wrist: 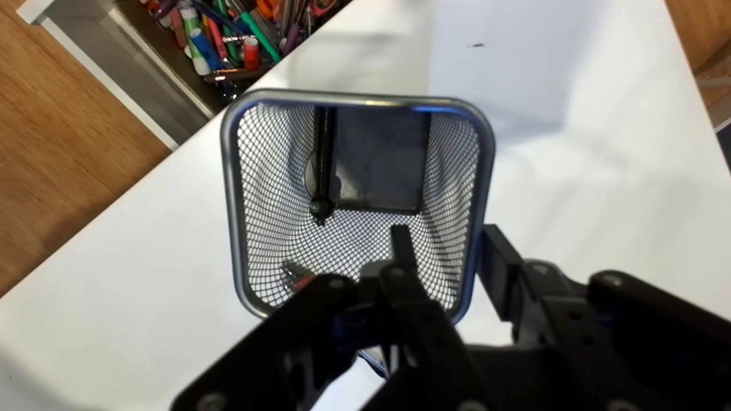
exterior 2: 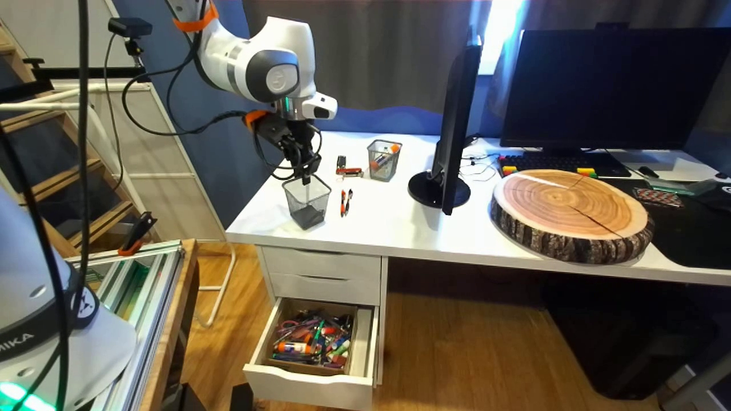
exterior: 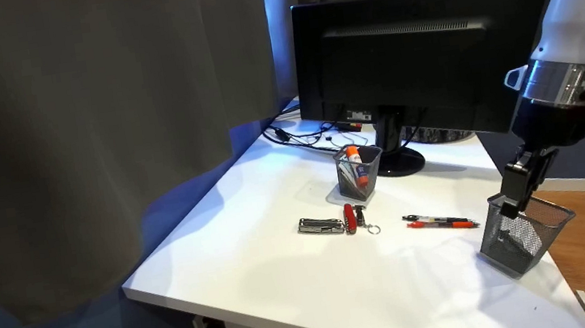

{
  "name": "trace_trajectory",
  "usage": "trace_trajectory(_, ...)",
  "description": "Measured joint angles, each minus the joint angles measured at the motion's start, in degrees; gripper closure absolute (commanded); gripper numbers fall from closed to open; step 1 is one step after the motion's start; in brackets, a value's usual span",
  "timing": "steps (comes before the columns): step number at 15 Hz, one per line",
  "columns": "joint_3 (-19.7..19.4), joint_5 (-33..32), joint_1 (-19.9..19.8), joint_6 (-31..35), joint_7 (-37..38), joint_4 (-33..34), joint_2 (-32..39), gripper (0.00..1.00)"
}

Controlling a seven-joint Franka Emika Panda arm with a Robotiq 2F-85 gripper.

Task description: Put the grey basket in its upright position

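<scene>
The grey basket is a mesh cup (exterior: pixel 512 239) near the desk's edge. It stands on its base with its opening up and also shows in the other views (exterior 2: pixel 308 208) (wrist: pixel 274 188). A black rod-like object (wrist: pixel 324 154) lies inside it. My gripper (wrist: pixel 446 234) is at the basket's rim, pointing down, in the wrist view and both exterior views (exterior: pixel 513 204) (exterior 2: pixel 306 176). Its fingers are apart. One finger is over the opening, the other outside the rim, close to it; whether it touches I cannot tell.
A second mesh cup (exterior: pixel 349 181) holds a glue stick. Two pens (exterior: pixel 441 222), a multitool (exterior: pixel 321 225) and a red knife (exterior: pixel 350 219) lie on the desk. A monitor (exterior: pixel 416 66) stands behind. An open drawer (exterior 2: pixel 311 388) holds pens and markers.
</scene>
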Motion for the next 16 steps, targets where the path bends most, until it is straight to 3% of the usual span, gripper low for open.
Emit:
trace_trajectory(5,0.3,-2.2,-0.9,-0.4,2.1,-0.1,-4.3,0.02)
trace_trajectory(7,1.8,-1.9,-2.4,-1.9,2.1,-0.3,-7.2,0.0)
trace_trajectory(11,5.7,3.1,-6.2,-11.1,-0.1,-0.6,-14.4,0.0)
trace_trajectory(16,6.7,5.5,-7.5,-24.5,-3.8,-0.6,-23.6,0.0)
